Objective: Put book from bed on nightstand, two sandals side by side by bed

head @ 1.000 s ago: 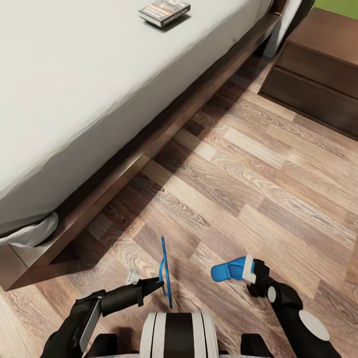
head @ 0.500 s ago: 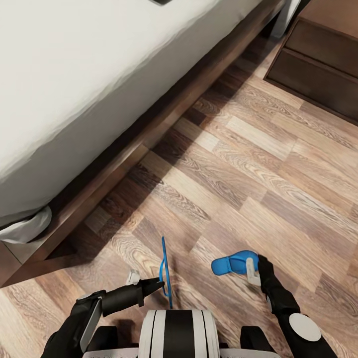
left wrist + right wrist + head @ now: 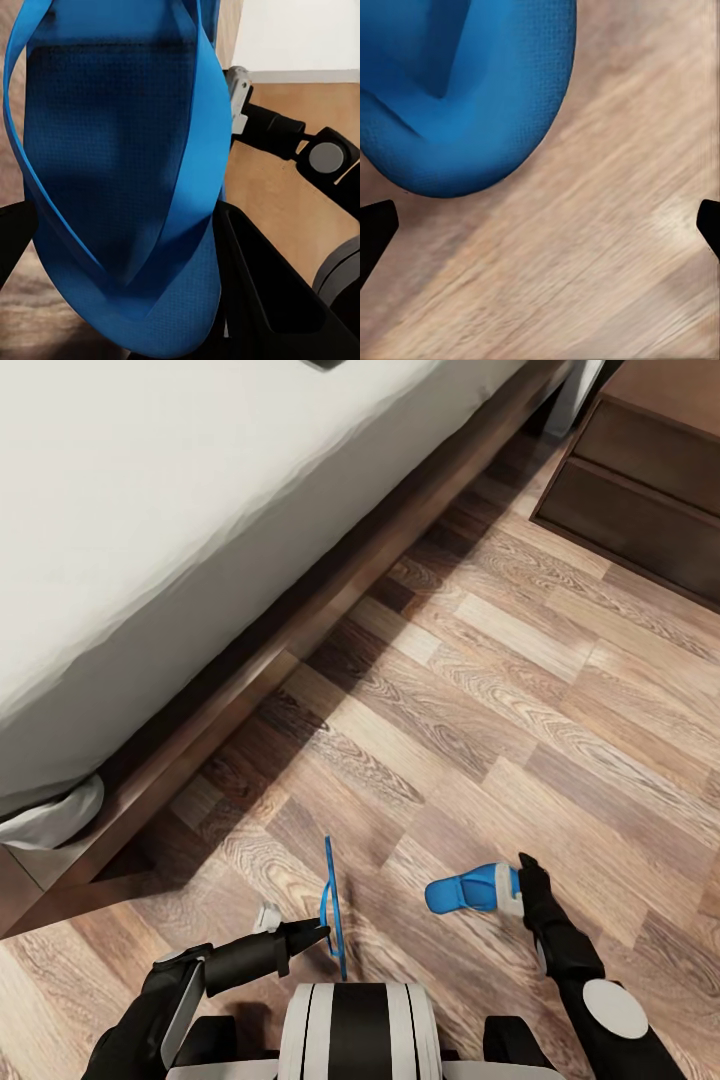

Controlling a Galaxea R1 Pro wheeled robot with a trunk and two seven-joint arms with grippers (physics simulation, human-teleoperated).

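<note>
A: What has changed by the bed [image 3: 150,540]?

B: The right gripper [image 3: 522,885] has spread its fingers; its sandal [image 3: 462,890] now lies flat on the floor [image 3: 520,700], off the bed's side.

A: The other?

B: The left gripper [image 3: 305,935] still clamps the second sandal [image 3: 332,905] edge-up, nearer the bed, not yet placed alongside.

Overhead head view; wrist close-ups, perhaps floorward.

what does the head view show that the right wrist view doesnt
Head view alone: the bed, the nightstand, the left gripper with a sandal held edge-up, the right gripper and its arm.
Right wrist view alone: the other sandal's rounded end and textured surface seen close, with two dark fingertips spread wide and off the sandal.
Both share: that blue sandal and the wood-plank floor.
</note>
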